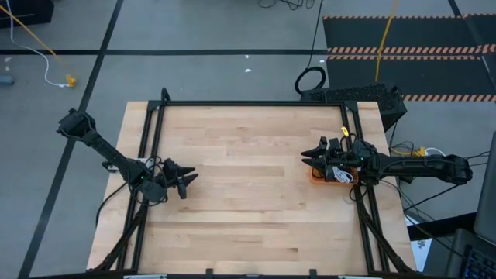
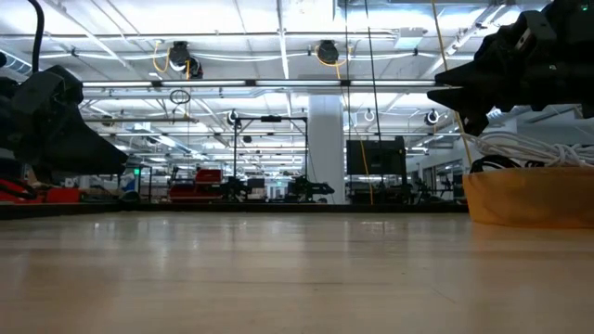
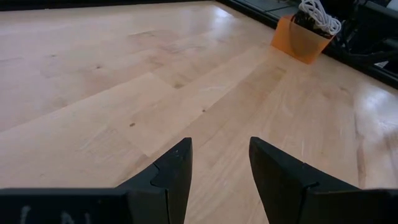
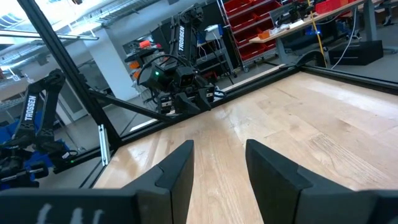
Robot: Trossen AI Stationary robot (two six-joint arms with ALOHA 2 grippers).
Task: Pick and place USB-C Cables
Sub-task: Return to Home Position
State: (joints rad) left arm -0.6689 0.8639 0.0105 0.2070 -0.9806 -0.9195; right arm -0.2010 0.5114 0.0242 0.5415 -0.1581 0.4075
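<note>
An orange tray (image 1: 318,175) stands at the table's right edge; the left wrist view shows it as well (image 3: 301,42), and so does the low view (image 2: 524,197). A coiled white cable (image 1: 346,177) (image 3: 318,11) (image 2: 534,148) lies heaped in the tray, above its rim. Dark bundles lie beside it, which I cannot make out. My right gripper (image 1: 307,157) (image 4: 217,149) is open and hovers over the tray's left side, pointing toward the table's left. My left gripper (image 1: 192,180) (image 3: 219,148) is open at the table's left side, low over bare wood and pointing right.
A black metal frame (image 1: 248,104) borders the table's far, left and right sides. A large black ring-shaped loop (image 1: 310,80) and a yellow cord (image 1: 384,39) lie on the floor beyond the far edge. Bare wood (image 1: 248,186) stretches between the two grippers.
</note>
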